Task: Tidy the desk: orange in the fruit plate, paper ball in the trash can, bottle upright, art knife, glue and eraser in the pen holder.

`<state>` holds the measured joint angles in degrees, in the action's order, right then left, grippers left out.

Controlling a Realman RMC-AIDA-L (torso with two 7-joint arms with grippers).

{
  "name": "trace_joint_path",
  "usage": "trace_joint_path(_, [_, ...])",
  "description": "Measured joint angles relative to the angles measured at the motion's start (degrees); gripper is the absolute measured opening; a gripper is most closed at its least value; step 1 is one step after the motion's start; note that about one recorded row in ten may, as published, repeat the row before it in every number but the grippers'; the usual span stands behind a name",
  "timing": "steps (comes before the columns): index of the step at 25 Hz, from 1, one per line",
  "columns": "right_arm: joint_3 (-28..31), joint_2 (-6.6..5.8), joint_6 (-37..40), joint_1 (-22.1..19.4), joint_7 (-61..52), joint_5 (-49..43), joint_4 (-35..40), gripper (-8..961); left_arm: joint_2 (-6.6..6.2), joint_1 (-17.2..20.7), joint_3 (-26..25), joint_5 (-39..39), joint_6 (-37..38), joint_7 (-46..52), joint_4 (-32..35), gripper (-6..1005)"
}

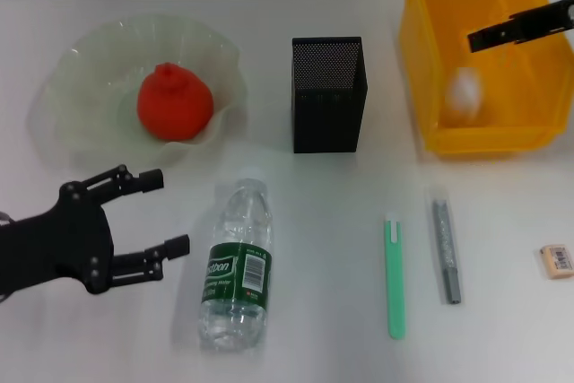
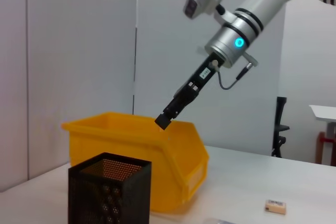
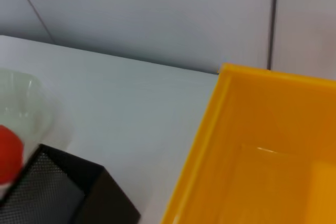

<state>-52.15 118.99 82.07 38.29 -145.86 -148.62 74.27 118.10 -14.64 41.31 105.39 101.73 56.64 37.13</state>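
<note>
- Yellow trash can (image 1: 429, 60) sits at the far right of the counter (image 1: 323, 221), and the paper ball (image 1: 465, 91) inside it is only a blurry white smudge.
- Right hand (image 1: 520, 29) pokes in over the bin from the right edge, mostly cut off; can't tell whether its fingers are apart or together.
- Left hand (image 1: 166, 213) hovers low at the near left, fingers spread wide with nothing between them, pointing toward the bottle (image 1: 237, 262).
- That bottle lies on its side, cap toward the far edge.
- Orange (image 1: 174, 101) is already in the fruit plate (image 1: 72, 69), far left.
- Pen holder (image 1: 328, 94) stands between plate and bin.
- Green art knife (image 1: 395, 276) and grey glue (image 1: 446, 250) lie side by side near the front; eraser (image 1: 557, 260) is by the right edge.
</note>
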Motion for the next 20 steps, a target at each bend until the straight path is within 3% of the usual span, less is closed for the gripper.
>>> trace_joint_path(5, [-0.03, 0.29, 0.62, -4.42, 4.94, 10.2, 3.02, 696, 0.55, -0.38, -0.1, -0.56, -0.32, 7.43, 3.98, 860])
trace_joint_path(6, [-0.14, 0.29, 1.07, -8.46, 10.92, 19.35, 4.21, 730, 0.66, -0.63, 0.08, -0.75, -0.57, 11.78, 6.27, 860])
trace_joint_path(7, [-0.14, 0.29, 1.07, -8.46, 10.92, 19.35, 4.21, 763, 0.66, -0.63, 0.08, -0.75, -0.57, 11.78, 6.27, 860])
trace_joint_path(9, [-0.76, 0.31, 1.67, -13.26, 19.68, 30.58, 4.04, 831, 0.93, -0.74, 0.76, -0.88, -1.72, 17.42, 9.65, 861])
trace_joint_path(11, [-2.29, 0.31, 3.26, -19.88, 35.72, 44.53, 0.56, 833, 1.05, -0.5, 3.55, -1.69, -3.56, 26.3, 14.44, 861])
trace_joint_path(13, [-2.6, 0.31, 3.87, -21.44, 40.72, 47.61, -0.81, 836, 1.05, -0.37, 4.15, -1.97, -3.83, 27.88, 15.22, 861])
trace_joint_path(16, [-2.96, 0.45, 7.99, -25.33, 58.3, 53.34, -9.28, 839, 1.07, 2.5, 11.93, -6.13, -7.32, 38.94, 23.52, 859])
trace_joint_path(17, [-2.96, 0.45, 7.99, -25.33, 58.3, 53.34, -9.28, 841, 1.07, 2.5, 11.93, -6.13, -7.32, 38.94, 23.52, 859])
trace_joint_path(20, [-2.6, 0.4, 9.99, -25.8, 67.54, 53.89, -16.25, 843, 1.04, 5.87, 20.33, -7.93, -13.92, 46.3, 31.0, 857])
